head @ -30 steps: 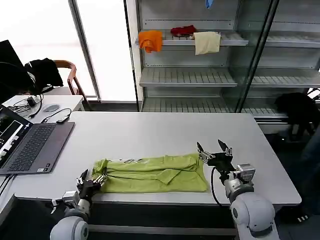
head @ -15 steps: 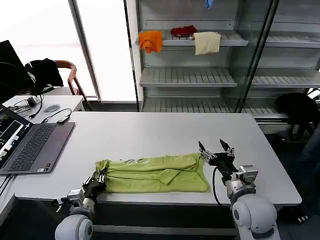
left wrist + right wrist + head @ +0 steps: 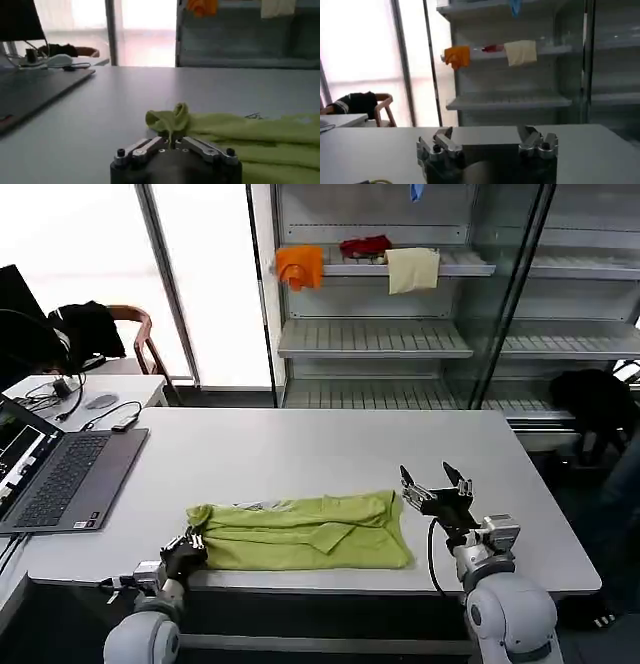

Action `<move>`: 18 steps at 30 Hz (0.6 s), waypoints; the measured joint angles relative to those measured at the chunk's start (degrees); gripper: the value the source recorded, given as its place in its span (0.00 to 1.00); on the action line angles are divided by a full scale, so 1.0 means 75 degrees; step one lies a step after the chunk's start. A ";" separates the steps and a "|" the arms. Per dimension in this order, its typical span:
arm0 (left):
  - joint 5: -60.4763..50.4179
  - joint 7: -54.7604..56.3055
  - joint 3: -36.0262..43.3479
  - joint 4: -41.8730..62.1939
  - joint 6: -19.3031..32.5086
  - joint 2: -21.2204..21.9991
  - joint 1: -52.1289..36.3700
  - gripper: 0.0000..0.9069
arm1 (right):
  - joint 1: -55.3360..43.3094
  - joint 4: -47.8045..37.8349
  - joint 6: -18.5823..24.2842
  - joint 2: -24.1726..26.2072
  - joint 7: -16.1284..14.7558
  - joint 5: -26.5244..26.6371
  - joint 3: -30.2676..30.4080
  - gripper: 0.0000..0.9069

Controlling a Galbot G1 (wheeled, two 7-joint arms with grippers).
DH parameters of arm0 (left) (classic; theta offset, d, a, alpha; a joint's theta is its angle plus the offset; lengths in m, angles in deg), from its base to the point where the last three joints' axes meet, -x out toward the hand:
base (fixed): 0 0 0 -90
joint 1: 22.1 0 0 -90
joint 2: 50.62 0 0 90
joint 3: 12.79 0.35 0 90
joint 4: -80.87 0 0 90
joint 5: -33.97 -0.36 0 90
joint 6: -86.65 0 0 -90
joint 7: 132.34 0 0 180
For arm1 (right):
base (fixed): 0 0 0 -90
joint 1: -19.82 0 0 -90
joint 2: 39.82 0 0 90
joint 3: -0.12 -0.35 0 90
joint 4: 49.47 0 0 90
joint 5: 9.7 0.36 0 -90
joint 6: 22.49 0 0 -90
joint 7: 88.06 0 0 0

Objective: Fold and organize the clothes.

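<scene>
**T-shirt end in left pincer, right pincer free**

Left gripper (image 3: pixel 190 543): jaws closed narrow on the bunched end of the lime-green T-shirt (image 3: pixel 305 532). From it the shirt's long axis runs sideways along the near table (image 3: pixel 300 444) edge toward the right gripper (image 3: pixel 434 485). That one stands wide, empty, just beside the far end. Judgement: left arm controls.
</scene>
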 measured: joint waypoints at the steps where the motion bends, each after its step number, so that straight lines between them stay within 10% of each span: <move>1: -0.0129 -0.0067 -0.0072 -0.0006 0.0019 -0.0047 -0.0017 0.00 | 0.0000 0.0001 -0.0006 0.0022 0.0005 0.0001 0.0000 1.00; 18: -0.1153 -0.1766 -0.1862 0.0187 0.0163 -0.2017 -0.0796 0.00 | 0.0073 -0.0193 -0.0022 0.0089 0.0034 -0.0015 -0.0044 1.00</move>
